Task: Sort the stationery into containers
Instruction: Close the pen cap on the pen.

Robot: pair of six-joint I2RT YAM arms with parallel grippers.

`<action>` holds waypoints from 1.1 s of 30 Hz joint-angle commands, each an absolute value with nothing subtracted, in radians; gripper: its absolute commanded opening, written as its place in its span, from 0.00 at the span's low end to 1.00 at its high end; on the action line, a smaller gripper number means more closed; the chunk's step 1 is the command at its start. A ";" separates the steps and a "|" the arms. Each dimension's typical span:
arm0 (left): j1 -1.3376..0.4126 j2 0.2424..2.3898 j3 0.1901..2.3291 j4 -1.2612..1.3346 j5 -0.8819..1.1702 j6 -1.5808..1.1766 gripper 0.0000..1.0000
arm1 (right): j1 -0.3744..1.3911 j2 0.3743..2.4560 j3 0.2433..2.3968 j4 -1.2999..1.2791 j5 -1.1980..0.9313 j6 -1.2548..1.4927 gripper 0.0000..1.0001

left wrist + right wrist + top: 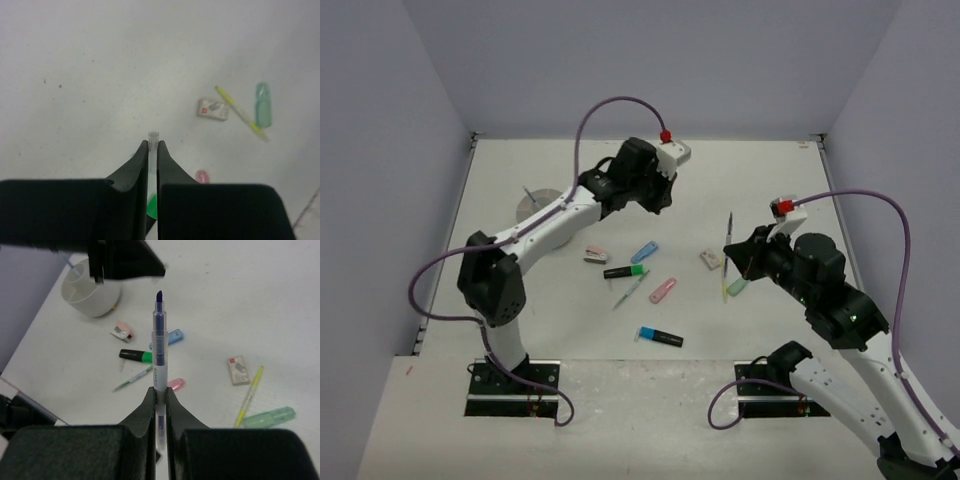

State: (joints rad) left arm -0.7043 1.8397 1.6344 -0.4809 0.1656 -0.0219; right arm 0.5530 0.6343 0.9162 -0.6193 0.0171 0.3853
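While the right gripper pinches a pen and the left a small clear cap, the white cup [542, 200] sits over on the left side.
From above, the cup is half hidden behind the left arm [555, 225], so the left gripper [658, 198] is nearer to it than the right gripper [748, 258], which is well apart on the other side; a green-ended highlighter [623, 272] lies between them. On the left wrist view, the jaws are shut tight on a short clear pen [153, 136] cap that pokes just past the tips, and no cup shows. On the right wrist view, the jaws are shut on a blue-tipped pen [159, 335] that sticks out long and straight. The cup lies far up and left of it, so that pen likely must go leftward.
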 commanded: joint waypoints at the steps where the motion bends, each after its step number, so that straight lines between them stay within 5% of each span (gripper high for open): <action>1: -0.529 1.569 1.509 -0.179 0.426 -0.448 0.00 | 0.549 0.598 0.793 -0.305 -0.341 0.395 0.00; 5: -0.438 1.414 1.304 0.154 0.604 -0.685 0.00 | 0.551 0.642 0.693 0.021 -0.569 0.497 0.00; 15: -0.439 1.264 0.947 0.824 0.724 -1.024 0.00 | 0.581 0.982 0.842 0.192 -0.684 0.578 0.00; 33: -0.439 1.200 0.854 0.878 0.690 -1.051 0.00 | 0.620 1.068 0.920 0.208 -0.697 0.581 0.00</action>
